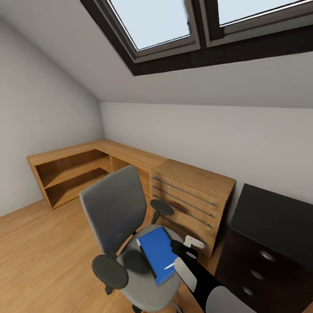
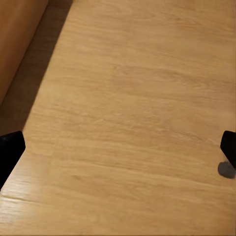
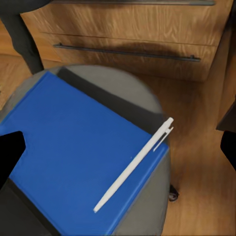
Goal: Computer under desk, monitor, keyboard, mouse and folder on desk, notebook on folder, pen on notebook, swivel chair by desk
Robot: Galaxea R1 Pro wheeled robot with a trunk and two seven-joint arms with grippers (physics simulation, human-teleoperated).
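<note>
The grey swivel chair (image 1: 116,208) stands in the head view's lower middle. A blue notebook (image 1: 157,254) lies on its seat with a white pen (image 1: 170,265) on top, and the dark edge of a folder (image 1: 146,262) shows beneath it. My right gripper (image 1: 188,256) hovers just right of the notebook. In the right wrist view the notebook (image 3: 73,147) and pen (image 3: 135,164) lie below my open right gripper (image 3: 120,145), with dark folder (image 3: 24,216) under the blue cover. My left gripper (image 2: 120,145) is open over bare wooden floor (image 2: 128,98).
A wooden drawer unit (image 1: 191,195) stands right behind the chair, joined to a low open shelf (image 1: 69,174) along the wall. A black cabinet (image 1: 269,234) is at the right. Wooden floor (image 1: 39,252) stretches to the left. A sloped ceiling with skylights (image 1: 152,21) hangs overhead.
</note>
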